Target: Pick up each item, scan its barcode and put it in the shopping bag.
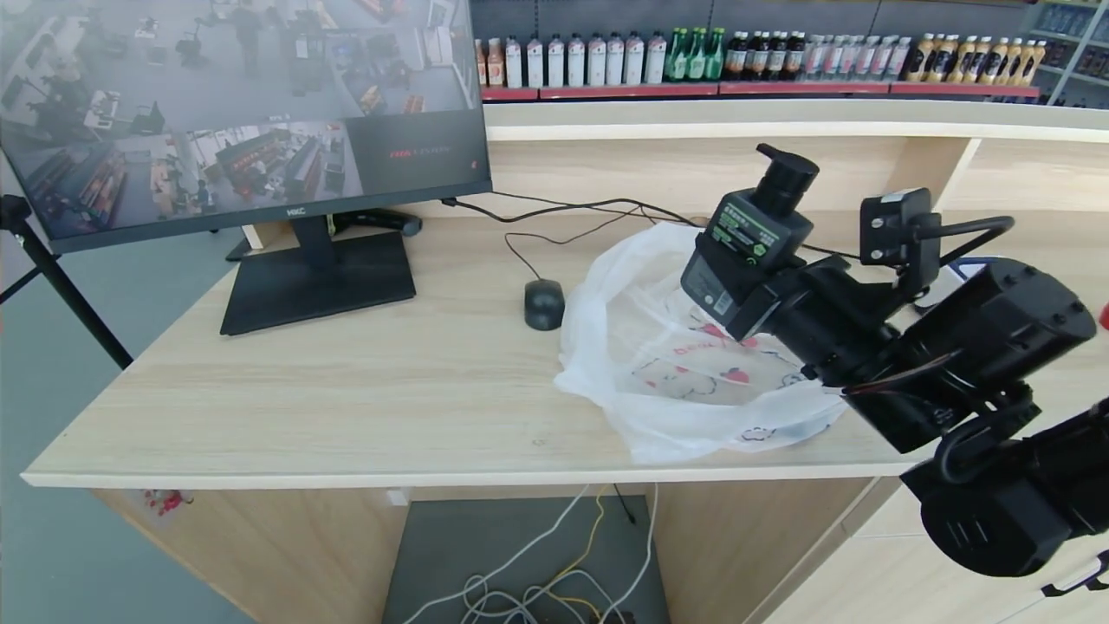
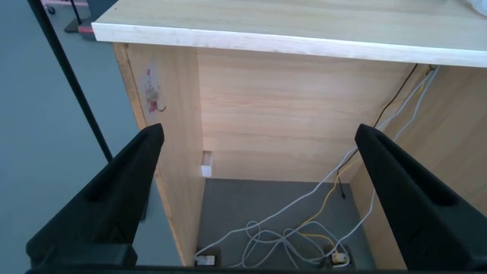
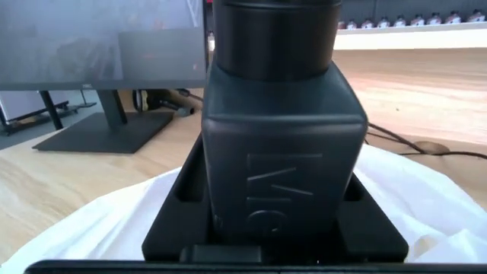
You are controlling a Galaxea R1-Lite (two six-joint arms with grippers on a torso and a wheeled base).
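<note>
Nearest, the left gripper (image 2: 259, 141) hangs low in front of the counter's near edge. Its two black fingers (image 2: 114, 198) are spread wide apart with nothing between them, facing the leg space where a tangle of white and yellow cables (image 2: 293, 228) lies on the floor; that spot looks chosen to be out of the other arm's way. Above runs the pale wooden counter (image 1: 346, 381), and on its right part lies one thin white plastic shopping bag (image 1: 684, 381) with a red cartoon print, crumpled and low, its opening hard to make out, so it probably calls for a drop from above. Directly over the bag the right gripper (image 1: 736, 299) is clamped on the lower body of one dark square pump bottle (image 1: 752, 230) with a green label, held clear of the plastic and tilted, pump head up and away. That tilt turns its labelled faces up and to the left, while its place over the bag reads as bringing it there to drop in, though I cannot tell whether it has been scanned. Just left of the bag sits one black computer mouse (image 1: 544, 303), and farther left stands one black flat monitor (image 1: 234, 113) showing camera feeds. A dark oblong thing (image 1: 377, 222) behind its stand may be the scanner; I cannot tell. Farthest, one long row of many bottles (image 1: 693, 56) lines a red-edged shelf.
</note>
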